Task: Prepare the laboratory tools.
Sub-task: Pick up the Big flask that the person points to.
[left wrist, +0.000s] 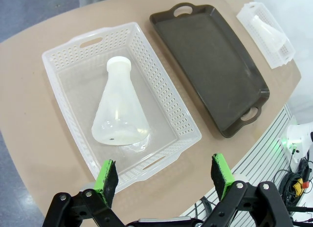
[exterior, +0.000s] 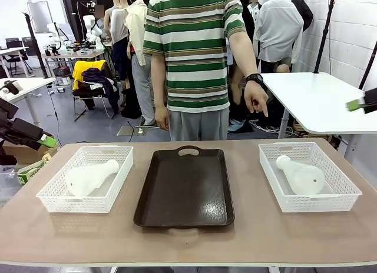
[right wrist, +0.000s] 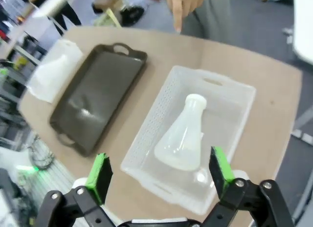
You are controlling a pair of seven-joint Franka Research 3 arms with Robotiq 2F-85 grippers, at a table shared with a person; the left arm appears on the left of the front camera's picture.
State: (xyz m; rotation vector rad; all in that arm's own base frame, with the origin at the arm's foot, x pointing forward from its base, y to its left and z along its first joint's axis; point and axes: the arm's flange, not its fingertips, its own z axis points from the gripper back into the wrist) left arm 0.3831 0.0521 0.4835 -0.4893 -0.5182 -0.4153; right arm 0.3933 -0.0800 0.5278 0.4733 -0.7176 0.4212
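Observation:
Two frosted-white conical flasks lie on their sides, one in each white basket. The left flask (exterior: pixel 88 179) rests in the left basket (exterior: pixel 76 203), the right flask (exterior: pixel 300 176) in the right basket (exterior: pixel 321 201). My left gripper (exterior: pixel 44 140) hovers off the table's left edge, open; in its wrist view the gripper (left wrist: pixel 164 173) is open above its flask (left wrist: pixel 120 109). My right gripper (exterior: pixel 356 104) hangs high at the far right. From its own wrist view the gripper (right wrist: pixel 159 170) stands open over the other flask (right wrist: pixel 183 136).
A dark brown tray (exterior: pixel 185 187) sits bare between the baskets. A person in a striped shirt stands at the far side, one hand (exterior: pixel 257 101) pointing down toward the right basket. A white table (exterior: pixel 318 99) stands behind on the right.

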